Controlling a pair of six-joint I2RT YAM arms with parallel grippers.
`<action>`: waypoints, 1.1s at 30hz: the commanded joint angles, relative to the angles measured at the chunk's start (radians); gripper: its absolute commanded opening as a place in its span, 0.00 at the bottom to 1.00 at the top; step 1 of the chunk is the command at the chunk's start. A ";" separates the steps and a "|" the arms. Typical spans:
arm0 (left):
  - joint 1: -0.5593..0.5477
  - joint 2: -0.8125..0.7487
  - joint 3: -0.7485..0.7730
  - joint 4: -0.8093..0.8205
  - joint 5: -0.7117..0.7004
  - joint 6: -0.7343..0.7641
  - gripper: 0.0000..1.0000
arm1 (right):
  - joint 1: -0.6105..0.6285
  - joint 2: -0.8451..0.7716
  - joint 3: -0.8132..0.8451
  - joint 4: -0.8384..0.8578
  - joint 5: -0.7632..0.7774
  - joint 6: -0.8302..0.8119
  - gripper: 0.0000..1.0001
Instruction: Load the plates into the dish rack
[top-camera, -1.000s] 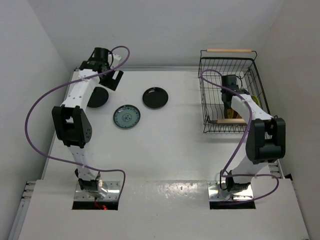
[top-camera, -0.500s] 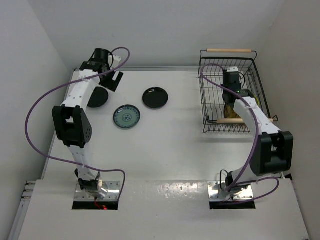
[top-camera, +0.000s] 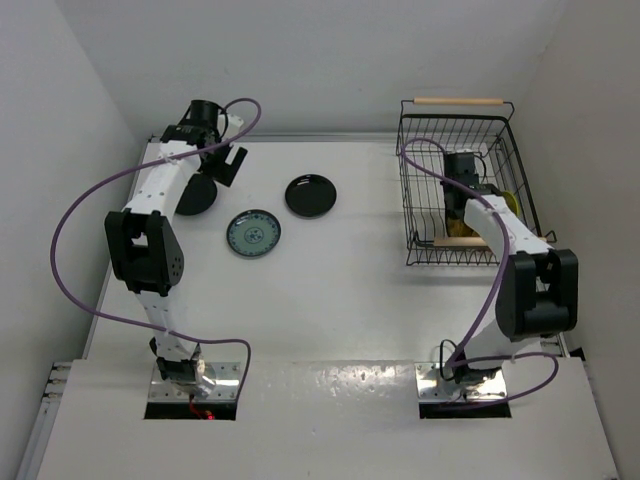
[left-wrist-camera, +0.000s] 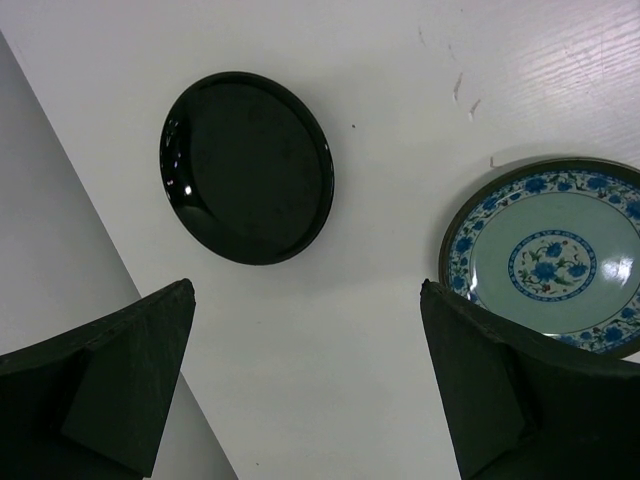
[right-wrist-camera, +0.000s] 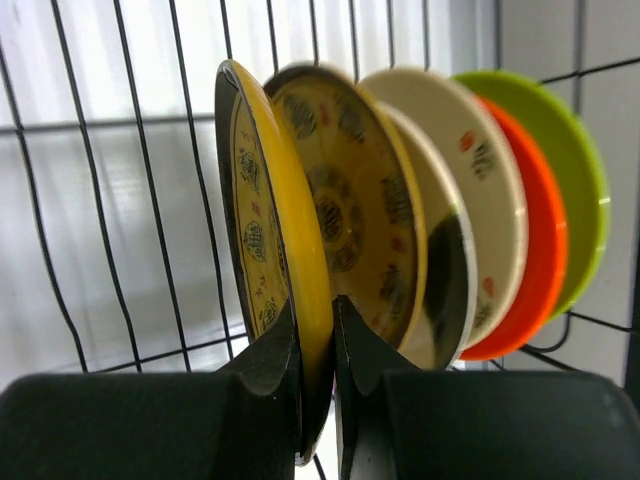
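Observation:
The black wire dish rack (top-camera: 415, 180) stands at the back right. My right gripper (right-wrist-camera: 318, 330) is inside it, shut on the rim of an upright mustard-yellow patterned plate (right-wrist-camera: 270, 250). Behind it stand another yellow plate (right-wrist-camera: 350, 215), two cream plates (right-wrist-camera: 480, 190), an orange-red plate (right-wrist-camera: 540, 250) and a lime green plate (right-wrist-camera: 580, 180). On the table lie a black plate (top-camera: 311, 195), a blue-grey patterned plate (top-camera: 253, 233) and a second black plate (top-camera: 196, 196). My left gripper (left-wrist-camera: 305, 380) is open above the table between the black plate (left-wrist-camera: 246, 165) and the patterned plate (left-wrist-camera: 555, 262).
The rack has pale wooden rod handles, one far (top-camera: 458, 101) and one near (top-camera: 462, 241). The left wall (left-wrist-camera: 60, 260) stands close beside my left gripper. Purple cables loop off both arms.
My right arm moved deeper into the rack, then came back a little with the yellow plate. My left gripper has drifted slightly.

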 joint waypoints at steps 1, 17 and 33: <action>0.003 -0.061 -0.007 0.011 -0.009 0.003 1.00 | -0.006 0.020 -0.010 0.035 0.000 0.030 0.00; 0.003 -0.061 -0.016 0.011 -0.009 0.003 1.00 | -0.006 0.041 0.097 -0.015 0.040 0.011 0.52; 0.057 -0.050 -0.094 0.110 -0.019 -0.053 1.00 | 0.242 0.139 0.344 -0.002 -0.406 0.230 0.82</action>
